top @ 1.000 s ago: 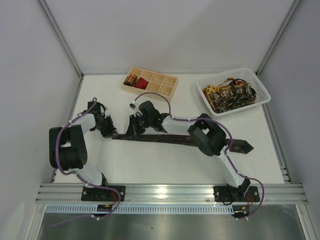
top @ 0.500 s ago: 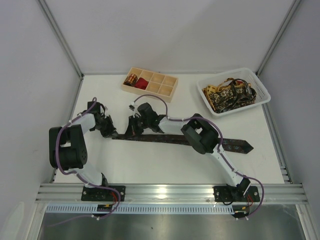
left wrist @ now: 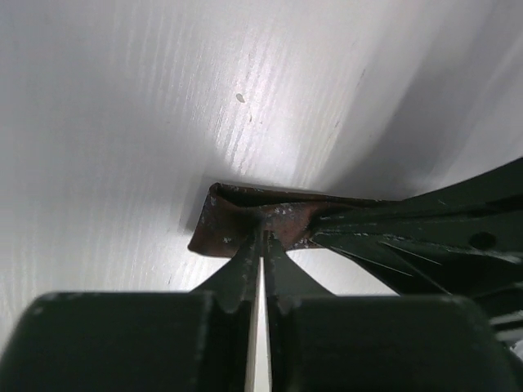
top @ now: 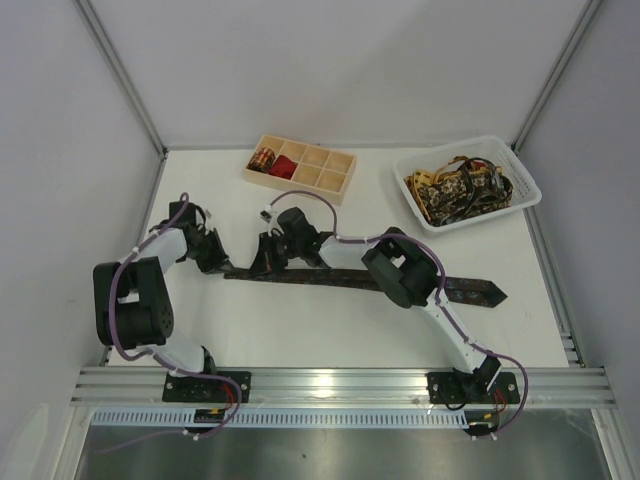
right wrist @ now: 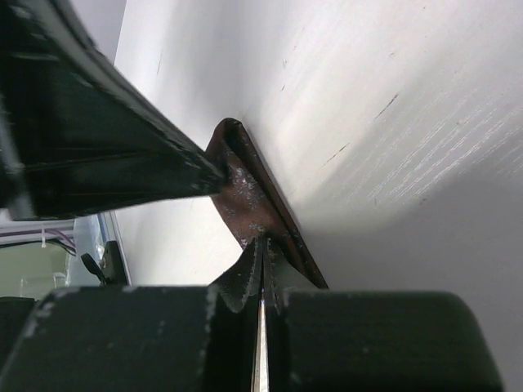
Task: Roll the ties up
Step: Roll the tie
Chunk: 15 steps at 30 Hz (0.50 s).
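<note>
Top external: right arm (top: 400, 270) overlies brown tie (top: 470, 291).

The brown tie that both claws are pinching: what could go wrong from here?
1. The left gripper and right gripper clamp the dark brown tie at its folded end, very close together; they might collide.
2. Each grips only a fabric edge, so the fold may slip free.
3. The long tail runs under the right arm and could drag crooked.

One dark brown tie (top: 330, 279) lies flat; two coils (one gold-and-black coil (top: 262, 158), one red coil (top: 286, 166)) sit in one wooden tray (top: 337, 180) at 12 o'clock; one white basket (top: 500, 211) at 2 o'clock.
</note>
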Motion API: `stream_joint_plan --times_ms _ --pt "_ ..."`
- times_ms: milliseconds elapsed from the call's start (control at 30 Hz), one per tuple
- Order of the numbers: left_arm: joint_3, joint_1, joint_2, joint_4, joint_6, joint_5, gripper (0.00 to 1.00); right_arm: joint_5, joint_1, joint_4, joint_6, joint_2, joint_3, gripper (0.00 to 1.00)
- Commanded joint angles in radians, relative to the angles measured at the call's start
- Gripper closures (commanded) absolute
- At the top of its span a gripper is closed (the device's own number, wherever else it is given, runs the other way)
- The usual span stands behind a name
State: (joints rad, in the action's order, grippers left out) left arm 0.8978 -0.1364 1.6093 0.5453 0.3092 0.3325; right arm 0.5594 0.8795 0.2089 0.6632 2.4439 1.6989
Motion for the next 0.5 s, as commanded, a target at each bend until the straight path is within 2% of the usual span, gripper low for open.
stream_joint_plan --times_ms 0,67,100,167,233,400,433,467 --pt "0.05 -0.016 -0.121 0.019 -0.032 -0.016 0.89 -0.012 -0.011 -0.072 -0.014 0.0 -0.033 1.0" --pt "0.059 -0.017 -0.155 0.042 -0.044 -0.061 0.78 0.005 -0.016 -0.075 -0.02 0.003 -0.031 1.0" --pt "0.059 -0.019 -0.157 0.05 -0.05 -0.072 0.68 0.01 -0.017 -0.077 -0.022 0.004 -0.033 1.0" --pt "0.055 -0.023 -0.144 0.061 -0.065 -0.081 0.6 0.025 -0.023 -0.072 -0.019 0.007 -0.036 1.0" --pt "0.043 -0.037 -0.126 0.059 -0.068 -0.056 0.58 0.048 -0.028 -0.063 -0.016 0.007 -0.047 1.0" --pt "0.039 -0.051 -0.068 0.042 -0.087 -0.016 0.65 0.072 -0.037 -0.046 -0.016 0.007 -0.064 1.0" --pt "0.038 -0.052 -0.065 0.036 -0.088 -0.01 0.64 0.076 -0.037 -0.046 -0.017 0.007 -0.065 1.0" --pt "0.033 -0.052 -0.061 0.027 -0.09 0.0 0.57 0.077 -0.037 -0.045 -0.019 0.006 -0.064 1.0"
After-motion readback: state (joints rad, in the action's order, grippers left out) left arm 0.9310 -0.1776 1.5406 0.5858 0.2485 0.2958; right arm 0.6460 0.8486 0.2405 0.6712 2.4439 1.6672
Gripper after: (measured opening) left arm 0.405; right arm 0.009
